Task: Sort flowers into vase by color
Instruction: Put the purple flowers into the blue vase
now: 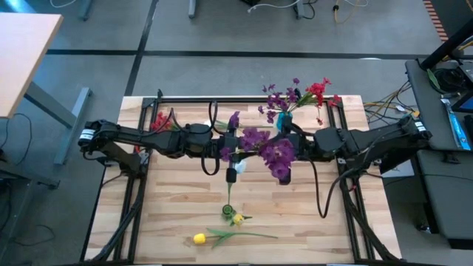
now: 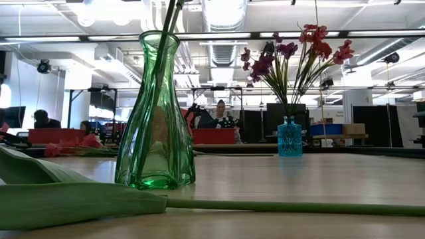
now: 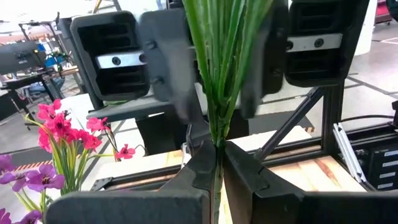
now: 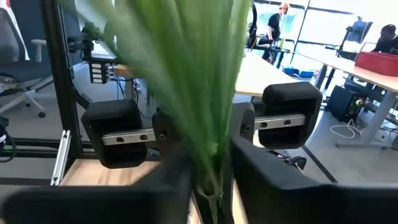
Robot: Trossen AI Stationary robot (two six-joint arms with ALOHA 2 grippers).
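A bunch of purple flowers (image 1: 260, 140) on green stems is held in the air above the table, its stems clear of the green glass vase (image 2: 156, 113). My left gripper (image 3: 216, 168) and my right gripper (image 4: 211, 180) face each other above the table's middle, both shut on this bunch. A small blue vase (image 1: 283, 120) near the far edge holds purple and red flowers (image 2: 299, 56). Red flowers (image 1: 160, 122) lie at the far left. Two yellow buds (image 1: 199, 238) (image 1: 237, 219) lie on the table near its near edge. My left gripper pinches the bundle of green stems (image 3: 214, 134) between its two fingers, coming level from the table's left, fingers across the upright stems. My right gripper pinches the same bundle of stems and leaves (image 4: 208, 146) between its fingers, level from the table's right. The stems' lower ends hang free in the air.
A long stem and broad leaf (image 2: 73, 199) of a yellow bud lie across the near side of the table. Black frame rails (image 1: 244, 100) run along the far edge and the sides. Bare wood (image 1: 177, 199) shows left of the green vase. People sit in the room beyond.
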